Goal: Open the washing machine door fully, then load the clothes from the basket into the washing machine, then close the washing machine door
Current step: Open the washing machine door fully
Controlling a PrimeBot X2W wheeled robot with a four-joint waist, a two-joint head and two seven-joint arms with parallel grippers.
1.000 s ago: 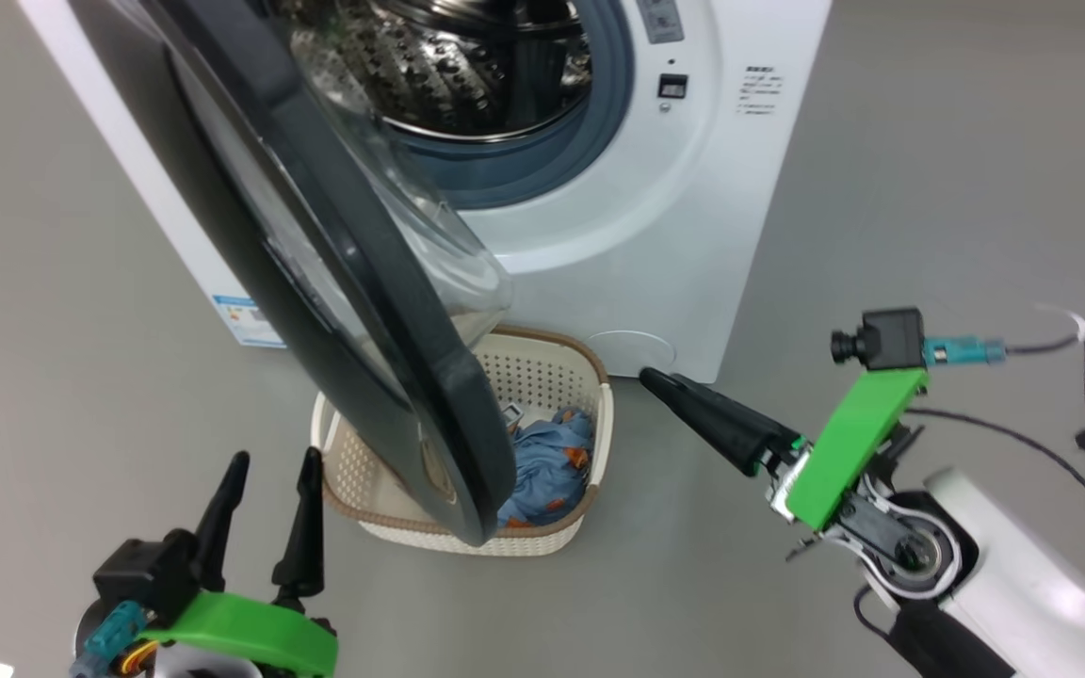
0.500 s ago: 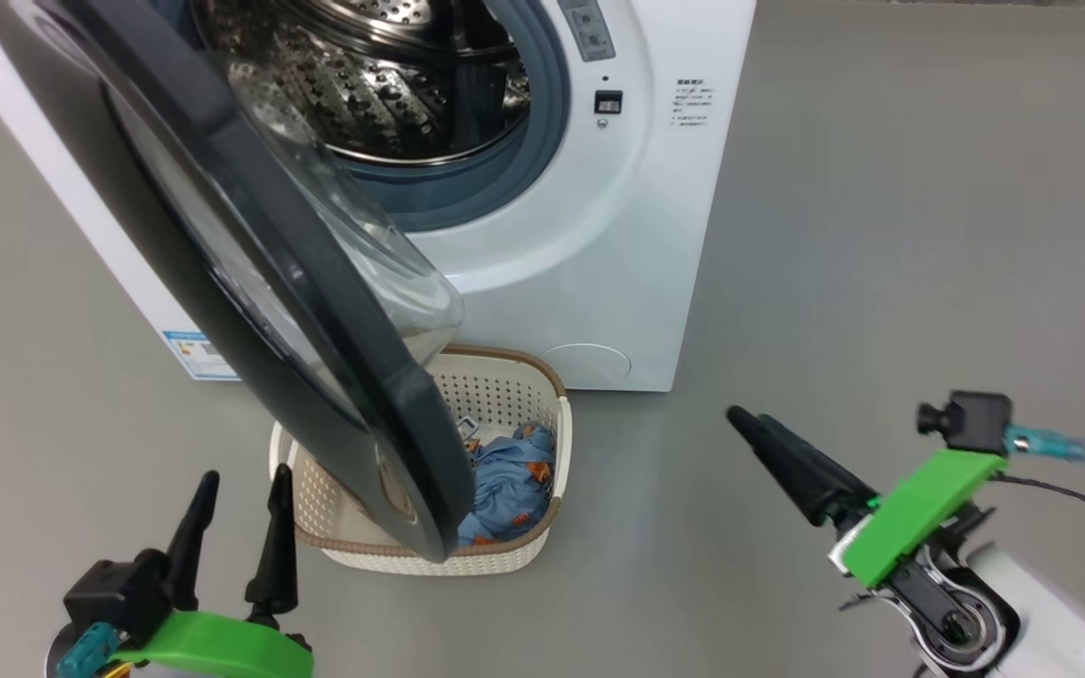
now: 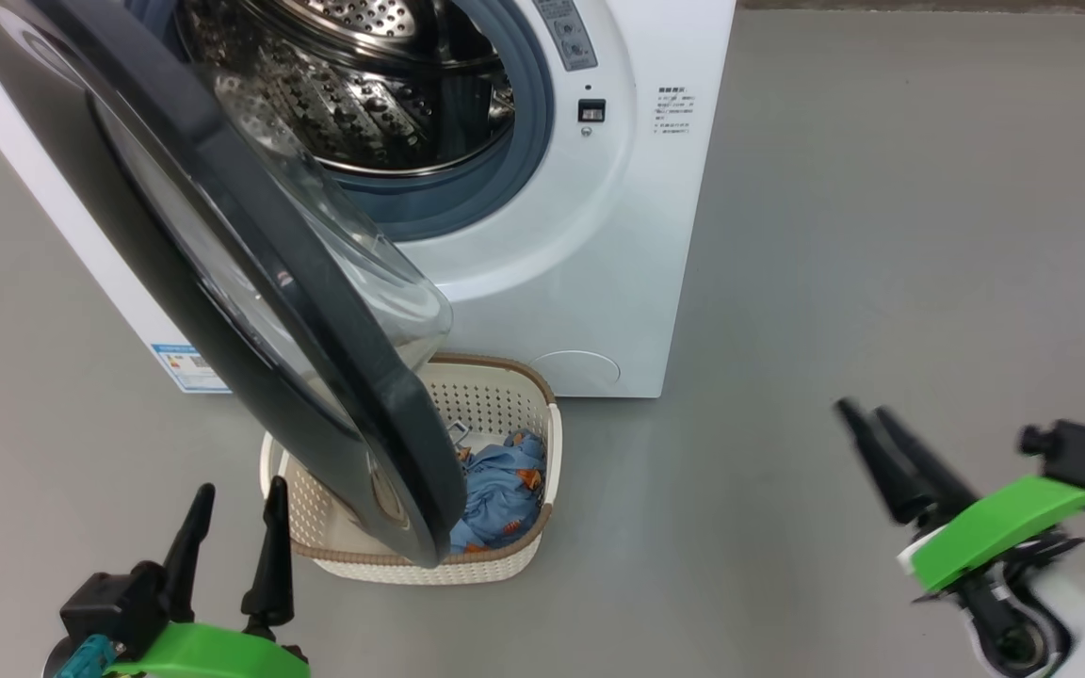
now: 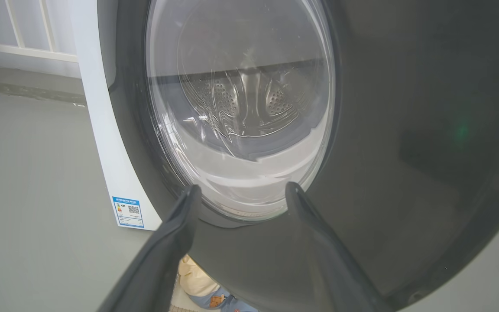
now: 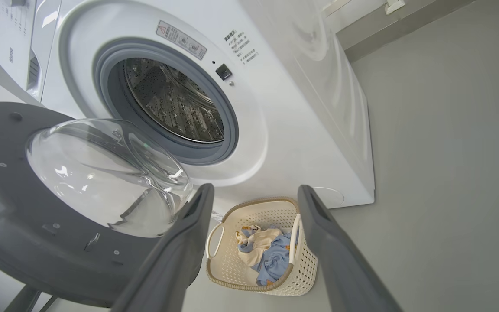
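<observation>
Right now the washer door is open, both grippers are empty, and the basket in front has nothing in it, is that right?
Not quite. The basket holds clothes, a cream one and a blue one, as the right wrist view shows. The rest stands: the door is open, and the left gripper and right gripper are empty.

Basket (image 3: 501, 563) partly behind the washing machine door (image 3: 340, 377); right gripper (image 3: 863, 412) blurred.

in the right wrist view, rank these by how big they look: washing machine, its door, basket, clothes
1. washing machine
2. washing machine door, though being nearer the camera enlarges it
3. basket
4. clothes
</observation>
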